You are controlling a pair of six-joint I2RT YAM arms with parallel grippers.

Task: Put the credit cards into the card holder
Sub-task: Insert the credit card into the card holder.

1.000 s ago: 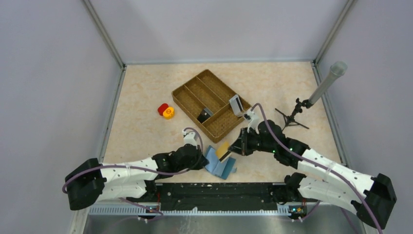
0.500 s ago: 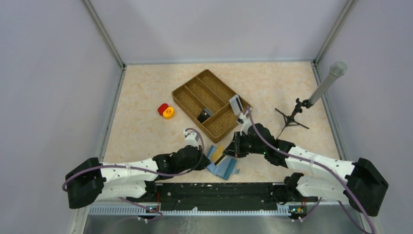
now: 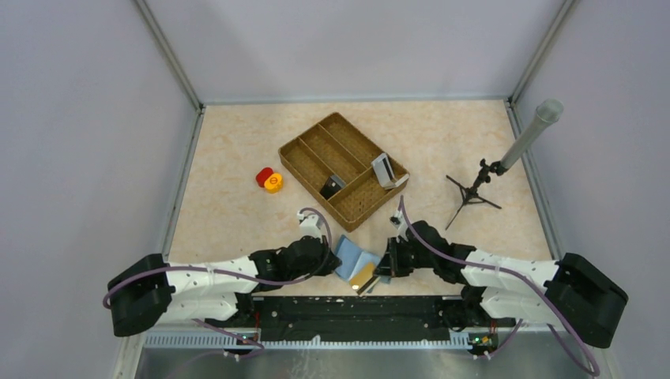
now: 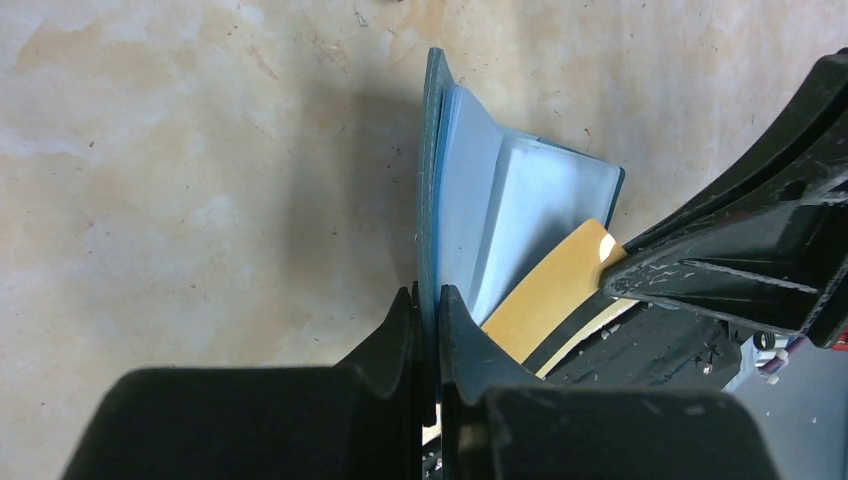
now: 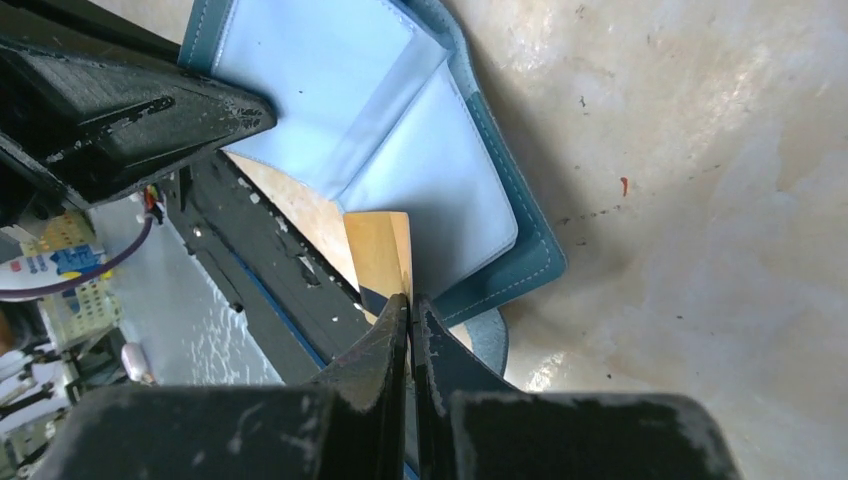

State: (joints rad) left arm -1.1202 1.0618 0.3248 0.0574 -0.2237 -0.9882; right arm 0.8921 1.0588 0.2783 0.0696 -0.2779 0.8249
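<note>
Inserting tan card (image 5: 375, 245) into card holder (image 4: 530, 200): right gripper (image 5: 411, 302) clenched on card, left gripper (image 4: 428, 297) pinching holder cover. Next: align with slot, slide.

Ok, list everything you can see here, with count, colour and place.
card holder: one, teal-blue, open, between the grippers
tan card: one, tan, against the holder's pale inner panel
pale cards: count unclear, grey-white, on edge in the tray's right end
tray: one, brown woven, divided, centre
dark item: one, black, in the tray, unidentifiable
round pieces: two, red and yellow, left of the tray
tripod with tube: one, black stand, grey tube, right side
table: one, beige marbled, under everything
left gripper: one, black, shut on the holder's cover
right gripper: one, black, shut on the tan card
</note>
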